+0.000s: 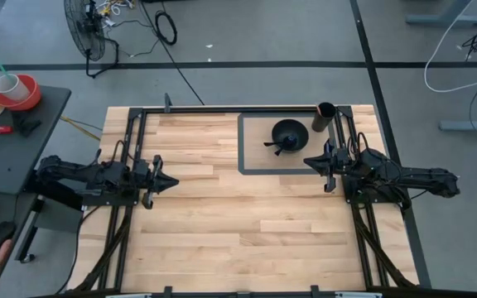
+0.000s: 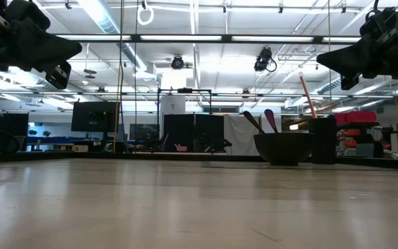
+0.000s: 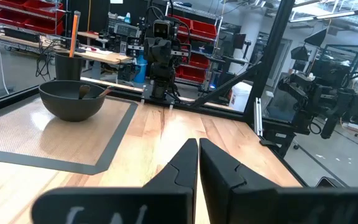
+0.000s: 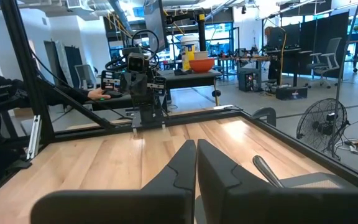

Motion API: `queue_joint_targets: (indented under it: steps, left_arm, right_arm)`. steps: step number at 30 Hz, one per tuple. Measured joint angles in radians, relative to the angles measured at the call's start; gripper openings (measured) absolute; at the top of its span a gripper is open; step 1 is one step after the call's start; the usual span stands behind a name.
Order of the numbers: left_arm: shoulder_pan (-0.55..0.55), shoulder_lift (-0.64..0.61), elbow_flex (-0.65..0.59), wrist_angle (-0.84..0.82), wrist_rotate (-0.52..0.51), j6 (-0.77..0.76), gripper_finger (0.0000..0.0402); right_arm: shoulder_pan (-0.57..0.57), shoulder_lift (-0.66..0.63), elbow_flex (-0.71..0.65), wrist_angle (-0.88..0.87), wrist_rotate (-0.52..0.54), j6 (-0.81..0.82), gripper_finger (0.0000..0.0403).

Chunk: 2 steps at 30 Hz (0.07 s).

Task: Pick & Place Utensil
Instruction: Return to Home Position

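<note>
Job done bar parking, I reckon: orange plastic straw (image 2: 306,93) in tall black cup (image 1: 325,116), black spoon (image 2: 253,122) & blue fork (image 2: 271,119) in round black bowl (image 1: 291,132) on clear dark-edged mat (image 1: 251,165); left jaws, right jaws both closed tight, empty, at opposite sides of wooden counter (image 1: 222,223).

We've got the mat (image 1: 251,161) on the tabletop (image 1: 222,223), far right. The bowl (image 1: 291,132) sits on it, with the spoon (image 2: 253,122) and fork (image 2: 271,120) inside. The cup (image 1: 325,116) is right of the bowl, and the straw (image 2: 307,97) stands in it.
</note>
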Motion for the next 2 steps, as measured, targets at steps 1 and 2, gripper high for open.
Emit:
queue_joint_targets:
  steps: [1, 2]
  left_arm:
    - [0.000, 0.000, 0.000, 0.000, 0.000, 0.000, 0.0018]
    - [0.000, 0.000, 0.000, 0.000, 0.000, 0.000, 0.0018]
  right_arm:
    - [0.000, 0.000, 0.000, 0.000, 0.000, 0.000, 0.0018]
    - [0.000, 0.000, 0.000, 0.000, 0.000, 0.000, 0.0018]
